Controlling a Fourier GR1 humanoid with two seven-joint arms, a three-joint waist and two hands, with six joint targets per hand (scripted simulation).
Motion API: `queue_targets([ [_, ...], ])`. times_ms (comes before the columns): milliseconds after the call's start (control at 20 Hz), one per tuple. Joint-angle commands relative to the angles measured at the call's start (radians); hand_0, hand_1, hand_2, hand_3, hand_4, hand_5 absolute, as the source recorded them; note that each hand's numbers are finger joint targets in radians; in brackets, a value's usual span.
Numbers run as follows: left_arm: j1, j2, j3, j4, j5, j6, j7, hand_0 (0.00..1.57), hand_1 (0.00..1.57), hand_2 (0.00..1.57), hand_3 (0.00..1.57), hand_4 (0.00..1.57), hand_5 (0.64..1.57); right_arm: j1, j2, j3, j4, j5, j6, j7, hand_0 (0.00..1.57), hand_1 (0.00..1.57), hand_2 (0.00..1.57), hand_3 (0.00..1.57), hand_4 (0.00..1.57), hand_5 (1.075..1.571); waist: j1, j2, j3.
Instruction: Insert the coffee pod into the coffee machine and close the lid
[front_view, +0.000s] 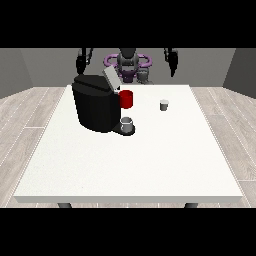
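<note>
the coffee pod (164, 105), a small grey cup-shaped piece, stands upright on the white table (125, 165), toward the far side and to the view's right of the coffee machine (96, 102), well apart from it. nothing touches the pod. the machine is a black, rounded block on the left half of the table; its grey lid (111, 80) is tilted up and open at the top. a red part (126, 99) sits on the side of the machine that faces the pod, and below it a small grey cup (127, 124) rests on the machine's dark base. both hands hang raised at the far edge of the table, away from the pod and the machine: the hand at the view's left (80, 63) above the machine's far corner, the hand at the view's right (173, 63) beyond the pod. whether their fingers are spread or curled cannot be told; neither holds anything.
</note>
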Motion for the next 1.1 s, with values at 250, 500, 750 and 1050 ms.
queue_targets([
  [250,0.032,0.226,-0.022,0.0,-0.11,-0.185,-0.18,0.0,0.0,0.0,0.0,0.0,1.571,-0.007,0.025,-0.048,0.05,-0.057,0.003,-0.018,0.0,0.0,0.0,0.0,0.0,1.571,0.034,0.011,-0.0314],
  [500,-0.094,0.329,0.044,0.146,-0.176,-0.202,-0.158,0.0,0.0,0.0,0.0,0.0,1.571,-0.045,0.051,0.015,-0.016,0.114,-0.14,-0.029,0.0,0.0,0.0,0.0,0.0,1.571,-0.08,0.089,-0.0322],
  [750,-0.239,0.366,0.051,0.208,-0.205,-0.258,-0.013,0.0,0.0,0.0,0.0,0.0,1.571,-0.082,0.071,0.046,-0.005,0.148,-0.155,-0.033,0.0,0.0,0.0,0.0,0.0,1.571,-0.123,0.111,-0.0315],
  [1050,-0.299,0.363,0.033,0.405,-0.334,-0.205,-0.115,0.0,0.0,0.0,0.0,0.0,1.571,-0.115,0.106,0.065,0.001,0.142,-0.157,-0.036,0.0,0.0,0.0,0.0,0.0,1.571,-0.152,0.208,-0.0317],
])
